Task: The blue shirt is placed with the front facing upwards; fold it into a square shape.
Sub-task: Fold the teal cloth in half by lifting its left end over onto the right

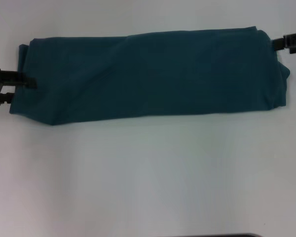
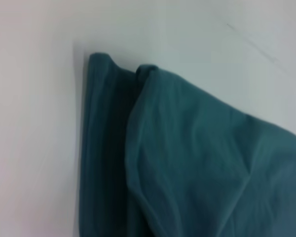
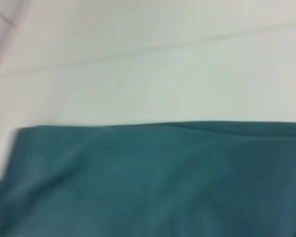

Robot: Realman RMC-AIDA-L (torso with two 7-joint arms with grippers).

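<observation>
The blue shirt (image 1: 153, 76) lies on the white table as a long band running left to right, plain side up, with no lettering showing. My left gripper (image 1: 20, 90) is at the band's left end, open, one finger (image 1: 24, 80) reaching over the cloth edge and the other just off it. My right gripper (image 1: 281, 44) is at the band's far right corner, above the edge. The left wrist view shows layered folds of the shirt (image 2: 187, 163). The right wrist view shows a straight folded edge of the shirt (image 3: 153, 182).
White table (image 1: 148, 177) stretches wide in front of the shirt and in a narrower strip behind it. A dark edge (image 1: 212, 235) shows at the bottom of the head view.
</observation>
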